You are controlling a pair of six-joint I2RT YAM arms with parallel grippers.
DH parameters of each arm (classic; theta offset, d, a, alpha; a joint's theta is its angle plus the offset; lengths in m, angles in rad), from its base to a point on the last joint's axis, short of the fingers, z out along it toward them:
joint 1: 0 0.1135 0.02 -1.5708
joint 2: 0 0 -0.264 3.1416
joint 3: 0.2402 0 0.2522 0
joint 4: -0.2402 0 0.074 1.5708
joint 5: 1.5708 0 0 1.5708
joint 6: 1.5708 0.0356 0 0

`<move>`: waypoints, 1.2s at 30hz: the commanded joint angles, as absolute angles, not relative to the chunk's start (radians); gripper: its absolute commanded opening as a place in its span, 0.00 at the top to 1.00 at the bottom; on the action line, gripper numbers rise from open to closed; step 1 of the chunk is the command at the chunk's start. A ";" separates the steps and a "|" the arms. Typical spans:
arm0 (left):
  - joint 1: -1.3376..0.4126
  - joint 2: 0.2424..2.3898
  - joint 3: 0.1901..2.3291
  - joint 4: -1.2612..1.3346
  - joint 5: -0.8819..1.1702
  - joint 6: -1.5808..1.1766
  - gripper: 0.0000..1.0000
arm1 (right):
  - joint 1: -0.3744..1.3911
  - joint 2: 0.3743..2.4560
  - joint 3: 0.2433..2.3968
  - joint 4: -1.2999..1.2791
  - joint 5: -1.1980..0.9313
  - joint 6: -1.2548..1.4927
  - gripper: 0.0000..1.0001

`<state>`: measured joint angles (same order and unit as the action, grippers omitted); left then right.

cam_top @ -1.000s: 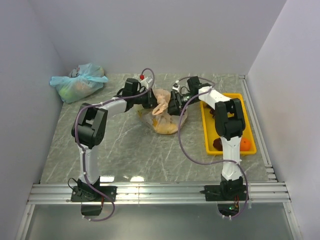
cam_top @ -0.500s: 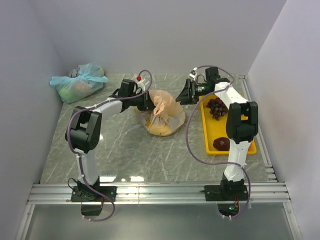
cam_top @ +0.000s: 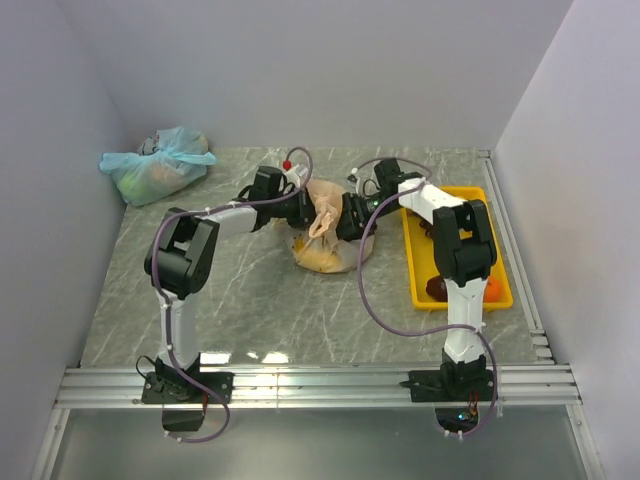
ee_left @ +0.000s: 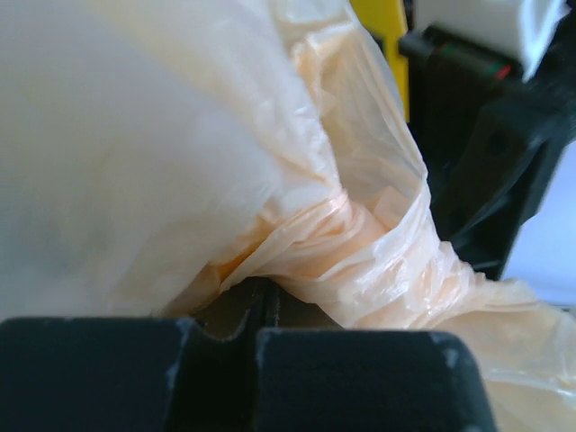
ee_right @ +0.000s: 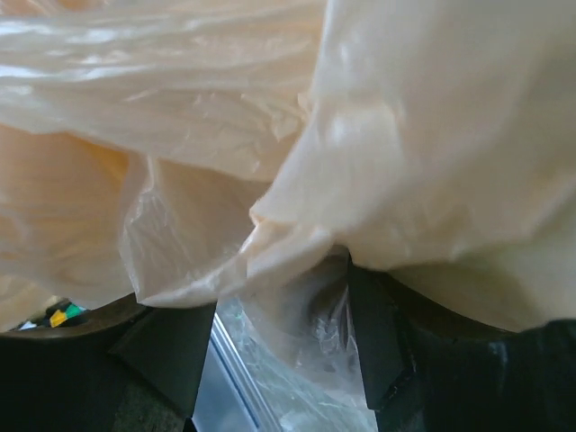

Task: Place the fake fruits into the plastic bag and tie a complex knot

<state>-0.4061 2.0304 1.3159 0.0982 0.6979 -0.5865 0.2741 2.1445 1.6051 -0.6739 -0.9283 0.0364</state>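
Presently judged part-done. Found the plastic bag [cam_top: 335,240] slumped toward the far edge of the worktop [cam_top: 250,300], about midway along, with yellow-orange shapes showing through its lower film; taken as fake fruits already loaded. Noted the left fingers [ee_left: 360,378] pressed together on a twisted rope of the bag's film. Noted the right fingers [ee_right: 162,351] standing apart with loose film sagging between, not clamped. Saw no finished knot; judged tying as outstanding. Recorded a maroon fruit [cam_top: 436,288] and an orange [cam_top: 490,288] lying in the yellow tray [cam_top: 409,262] along the right edge; hence judged loading incomplete too. Logged a pale blue-green bag [cam_top: 160,165] tied off in the far-left corner, well apart. Flagged billowed film crowding both wrist views and hiding the handle loops.
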 commanded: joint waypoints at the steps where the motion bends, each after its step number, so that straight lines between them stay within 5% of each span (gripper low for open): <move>1: -0.419 2.083 1.319 0.291 0.754 -0.713 1.00 | 0.287 2.146 1.549 -0.671 -0.978 0.052 0.35; 9: -0.390 2.128 1.203 0.932 0.954 -1.216 1.00 | 0.388 2.152 1.543 -0.460 -1.137 0.256 0.30; 19: -0.368 2.072 1.161 0.979 0.996 -1.276 1.00 | 0.181 2.025 1.818 -1.107 -1.080 -0.247 0.23; 24: -0.368 2.072 1.186 0.867 0.988 -1.191 1.00 | 0.132 2.045 1.961 -1.065 -1.135 -0.137 0.39; 27: -0.370 2.071 1.190 0.833 0.986 -1.152 1.00 | 0.137 1.994 1.833 -0.588 -1.047 0.163 0.50; 30: -0.371 2.069 1.189 0.816 0.986 -1.138 1.00 | 0.187 2.063 1.905 -0.663 -0.991 0.125 0.53; 36: -0.376 2.085 1.198 0.844 0.974 -1.155 1.00 | 0.276 2.117 1.844 -0.770 -0.956 0.009 0.27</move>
<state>-0.3679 2.1231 1.1599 0.8024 0.9619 -1.1679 0.2356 2.1166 1.8946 -0.7475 -0.9867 0.0364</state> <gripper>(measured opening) 0.012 0.714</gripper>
